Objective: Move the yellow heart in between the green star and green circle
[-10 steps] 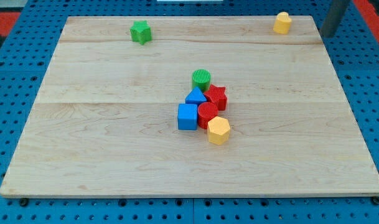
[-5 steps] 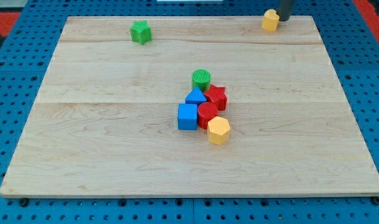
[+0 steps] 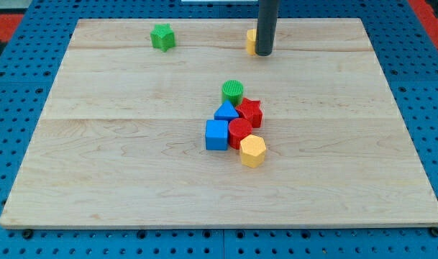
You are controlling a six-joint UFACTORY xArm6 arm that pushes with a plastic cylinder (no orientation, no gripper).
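The yellow heart (image 3: 252,42) sits near the worktop's (image 3: 118,165) top edge, mostly hidden behind the rod, with my tip (image 3: 265,53) touching its right side. There is no gripper to open or close. The green star (image 3: 161,37) lies well to the left, the green circle (image 3: 233,91) below, atop the central cluster.

The surface (image 3: 118,144) is pale planked wood, smooth and matt, lying on a blue perforated board (image 3: 32,237). The green circle (image 3: 233,90) looks ribbed on top; the rod above my tip (image 3: 264,54) is dark and dull
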